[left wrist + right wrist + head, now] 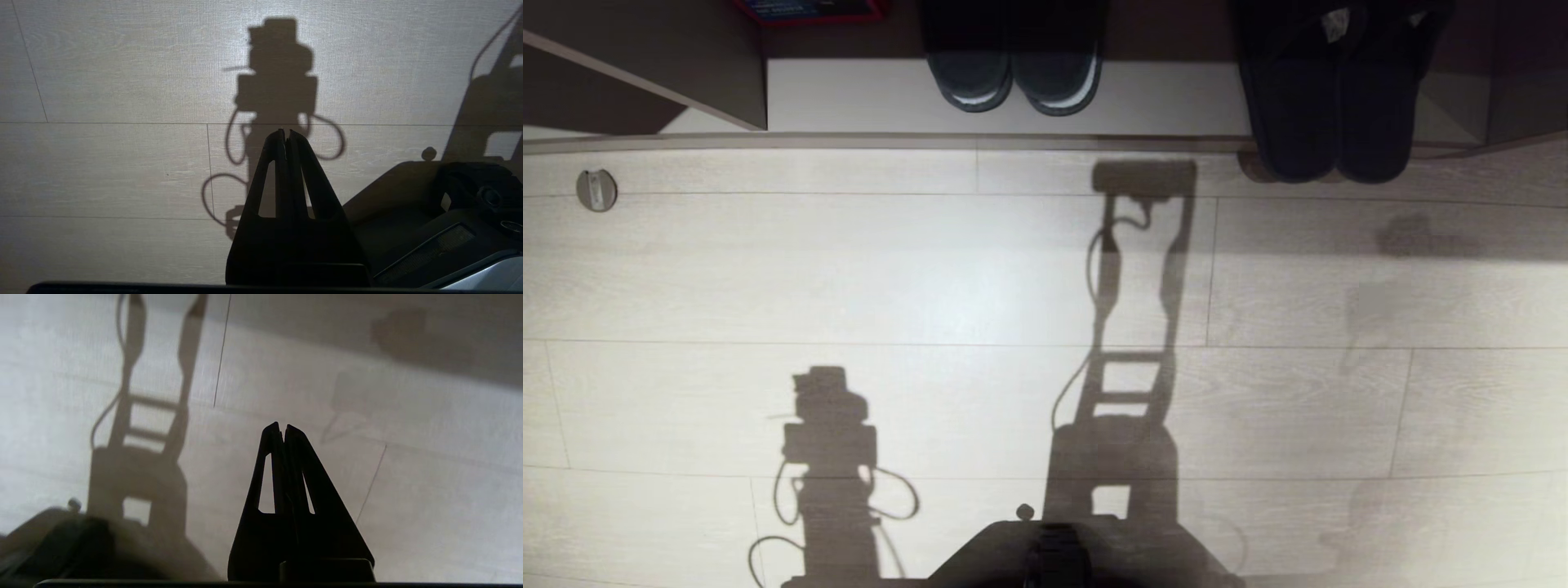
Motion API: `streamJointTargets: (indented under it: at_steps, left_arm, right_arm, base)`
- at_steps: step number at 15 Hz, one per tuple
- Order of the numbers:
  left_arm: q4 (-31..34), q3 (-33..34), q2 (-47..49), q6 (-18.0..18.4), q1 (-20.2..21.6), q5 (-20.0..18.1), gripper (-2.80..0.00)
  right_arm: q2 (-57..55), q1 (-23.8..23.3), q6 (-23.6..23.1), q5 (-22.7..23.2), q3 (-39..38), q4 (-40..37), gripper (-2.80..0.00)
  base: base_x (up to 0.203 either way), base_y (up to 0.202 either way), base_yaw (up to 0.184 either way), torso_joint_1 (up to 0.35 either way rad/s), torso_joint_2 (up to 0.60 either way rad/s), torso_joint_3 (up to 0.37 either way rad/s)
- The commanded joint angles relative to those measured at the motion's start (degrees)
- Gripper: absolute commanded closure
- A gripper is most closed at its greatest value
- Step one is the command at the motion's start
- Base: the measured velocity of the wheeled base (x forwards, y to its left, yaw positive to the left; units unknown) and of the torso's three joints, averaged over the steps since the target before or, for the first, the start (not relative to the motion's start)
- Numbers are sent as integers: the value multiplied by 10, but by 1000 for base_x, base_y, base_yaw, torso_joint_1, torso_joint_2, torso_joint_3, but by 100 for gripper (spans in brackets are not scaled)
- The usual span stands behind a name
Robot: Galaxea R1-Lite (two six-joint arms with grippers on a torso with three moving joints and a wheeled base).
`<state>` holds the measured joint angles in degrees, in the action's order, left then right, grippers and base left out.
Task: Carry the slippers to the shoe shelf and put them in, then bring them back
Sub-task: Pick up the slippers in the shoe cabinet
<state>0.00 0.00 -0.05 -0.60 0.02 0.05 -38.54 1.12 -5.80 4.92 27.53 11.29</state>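
A: Slippers [1327,98]?
B: Head view, about 1 o'clock, dark flat pair side by side in the shoe shelf [866,98], heels hanging over its front edge onto the floor [931,286]. Closed-toe pair with white rims [1013,69] at 12 o'clock, same shelf.
A: Hands?
B: Neither in head view. Right hand [283,428] fingers pressed together, empty, over bare floor; no slippers in its view. Left hand [286,134] same, closed, empty, beside the robot base [449,212].
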Motion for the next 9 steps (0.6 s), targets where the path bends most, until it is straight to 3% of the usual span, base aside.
streamJointTargets:
  at_steps: [1,5,9]
  left_arm:
    - [0,0,0,0,0,0,0]
    - [0,0,0,0,0,0,0]
    - [0,0,0,1,0,0,0]
  right_arm:
    - [-152,2,-4,1,32,83,0]
    - [-280,5,-16,19,130,201,0]
    - [-363,5,-30,26,168,273,0]
  base:
    - [0,0,0,0,0,0]
    - [0,0,0,0,0,0]
    - [0,0,0,0,0,0]
